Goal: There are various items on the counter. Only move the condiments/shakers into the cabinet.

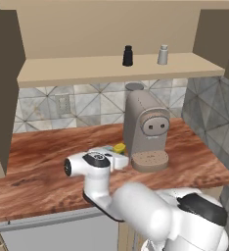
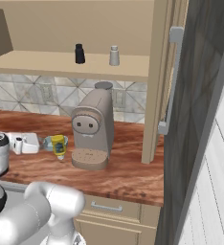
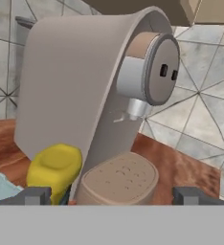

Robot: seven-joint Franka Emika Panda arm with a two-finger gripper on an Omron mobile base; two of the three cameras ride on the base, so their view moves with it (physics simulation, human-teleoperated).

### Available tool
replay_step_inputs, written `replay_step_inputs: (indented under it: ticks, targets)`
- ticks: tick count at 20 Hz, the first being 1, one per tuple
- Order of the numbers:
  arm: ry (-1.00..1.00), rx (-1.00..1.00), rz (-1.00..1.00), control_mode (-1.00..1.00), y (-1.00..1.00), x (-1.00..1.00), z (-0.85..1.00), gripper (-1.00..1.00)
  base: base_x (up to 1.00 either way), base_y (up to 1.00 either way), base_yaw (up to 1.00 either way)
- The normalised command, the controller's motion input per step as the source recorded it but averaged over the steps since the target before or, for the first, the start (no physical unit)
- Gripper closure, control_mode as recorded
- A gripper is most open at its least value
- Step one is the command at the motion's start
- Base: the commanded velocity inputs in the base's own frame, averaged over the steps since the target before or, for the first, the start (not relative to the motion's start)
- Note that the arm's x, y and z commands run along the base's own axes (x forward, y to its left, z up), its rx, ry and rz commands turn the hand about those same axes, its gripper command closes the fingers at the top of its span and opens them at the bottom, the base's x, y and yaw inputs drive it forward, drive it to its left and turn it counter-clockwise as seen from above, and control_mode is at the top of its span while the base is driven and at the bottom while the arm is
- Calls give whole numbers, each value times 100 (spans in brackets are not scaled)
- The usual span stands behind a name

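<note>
Two dark fingertips of the gripper (image 3: 112, 195) stand wide apart at the bottom of the hand view, holding nothing. Just beyond them sits the yellow squeeze bottle (image 3: 54, 170), close against the base of the beige coffee machine (image 3: 85, 95).

From the right base view, the yellow squeeze bottle (image 2: 59, 145) stands upright on the reddish-brown counter (image 2: 128, 172), long axis vertical, with the shallow light-blue dish (image 2: 49, 141) right behind it.

Up in the cabinet (image 1: 116, 68), the black shaker (image 1: 127, 56) and the grey-white shaker (image 1: 163, 55) already stand upright on the light shelf, somewhat apart.

By my judgement, two of three condiments are put away; the bottle remains to be grasped and lifted to the shelf.
</note>
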Motion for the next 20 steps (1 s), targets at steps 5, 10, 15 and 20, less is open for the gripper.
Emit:
replay_step_inputs:
  ticks: [5, 10, 15, 20]
  targets:
    - [4, 0, 0, -100, 0, 19, -11, -100, 0, 0, 0]
    - [5, -2, 0, -100, 0, 12, -16, -100, 0, 0, 0]
    - [4, -2, 0, -100, 0, 16, -17, -100, 0, 0, 0]
    - [3, 0, 0, -100, 0, 14, -13, -100, 0, 0, 0]
